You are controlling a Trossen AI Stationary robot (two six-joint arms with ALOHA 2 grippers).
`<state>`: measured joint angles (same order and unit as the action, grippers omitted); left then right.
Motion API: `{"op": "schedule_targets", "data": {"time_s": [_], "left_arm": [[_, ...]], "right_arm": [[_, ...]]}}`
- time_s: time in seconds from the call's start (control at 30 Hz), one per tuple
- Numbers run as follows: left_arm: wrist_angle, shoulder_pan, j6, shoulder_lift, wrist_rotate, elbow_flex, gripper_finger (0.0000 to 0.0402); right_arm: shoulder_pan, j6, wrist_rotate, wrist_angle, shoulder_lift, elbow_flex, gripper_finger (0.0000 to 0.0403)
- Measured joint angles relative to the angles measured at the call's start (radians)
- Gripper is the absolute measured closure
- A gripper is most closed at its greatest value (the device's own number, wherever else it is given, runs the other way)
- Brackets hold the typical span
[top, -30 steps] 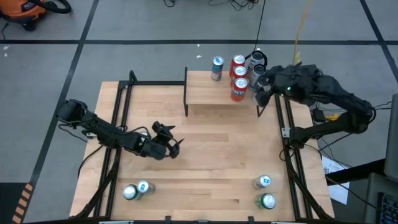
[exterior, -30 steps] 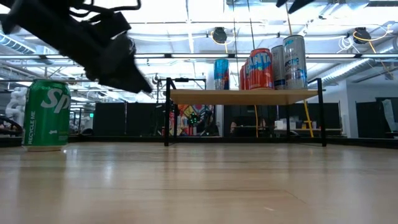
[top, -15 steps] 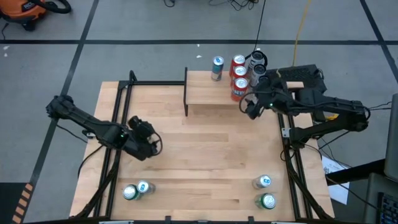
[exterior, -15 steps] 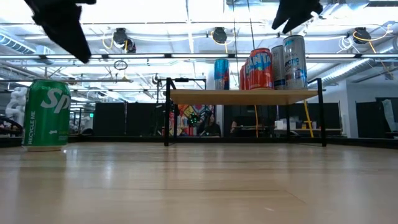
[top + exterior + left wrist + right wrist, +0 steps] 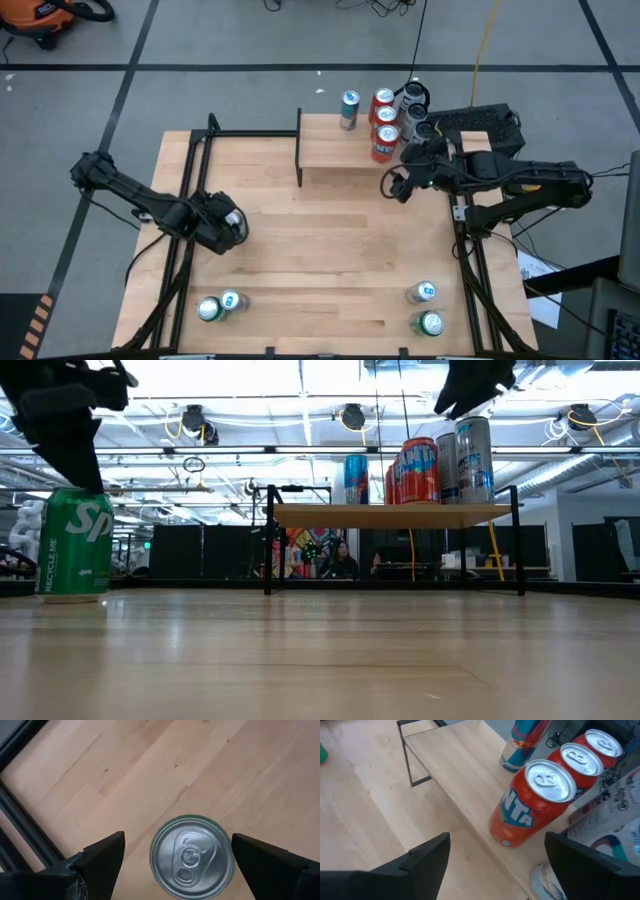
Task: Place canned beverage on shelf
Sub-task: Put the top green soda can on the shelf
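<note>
left gripper (image 5: 177,857) hovering wide open, empty, over a green can (image 5: 191,858), lid visible from the wrist; right gripper (image 5: 393,184) gaping empty beside the shelf (image 5: 340,152).

You're in an open-plan robotics lab: exposed ceiling ducts (image 5: 560,475) and strip lights (image 5: 300,380), grey taped floor (image 5: 250,40), orange shop vacuum (image 5: 45,15), loose cables (image 5: 395,8) beside the counter (image 5: 330,240).
</note>
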<state>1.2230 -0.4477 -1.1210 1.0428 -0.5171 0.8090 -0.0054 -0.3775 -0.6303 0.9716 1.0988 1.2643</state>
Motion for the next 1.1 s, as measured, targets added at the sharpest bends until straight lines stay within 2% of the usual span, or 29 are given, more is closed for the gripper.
{"op": "schedule_targets", "data": {"time_s": [0.37,0.57,0.67,0.8,0.9,1.1], "left_arm": [[-0.114,0.001,-0.025,0.0,0.066,-0.135,0.0046],[-0.186,0.001,0.028,-0.001,0.064,-0.171,0.0113],[-0.196,0.006,0.083,-0.003,0.07,-0.163,0.0122],[-0.186,0.035,0.206,-0.003,0.083,-0.101,0.0122],[-0.188,0.08,0.365,-0.003,0.079,-0.005,0.0122],[-0.207,0.259,0.72,0.01,0.071,0.25,0.0114]], "right_arm": [[0.009,-0.003,0.001,-0.031,-0.001,-0.017,0.0091],[0.037,-0.01,-0.001,-0.044,-0.001,-0.017,0.0091],[0.063,-0.033,-0.014,-0.052,-0.002,-0.024,0.0091],[0.095,-0.061,-0.041,-0.098,-0.006,-0.111,0.0091],[0.1,-0.113,-0.047,-0.15,-0.007,-0.215,0.0091],[0.133,-0.187,-0.047,-0.272,-0.006,-0.365,0.0091]]}}
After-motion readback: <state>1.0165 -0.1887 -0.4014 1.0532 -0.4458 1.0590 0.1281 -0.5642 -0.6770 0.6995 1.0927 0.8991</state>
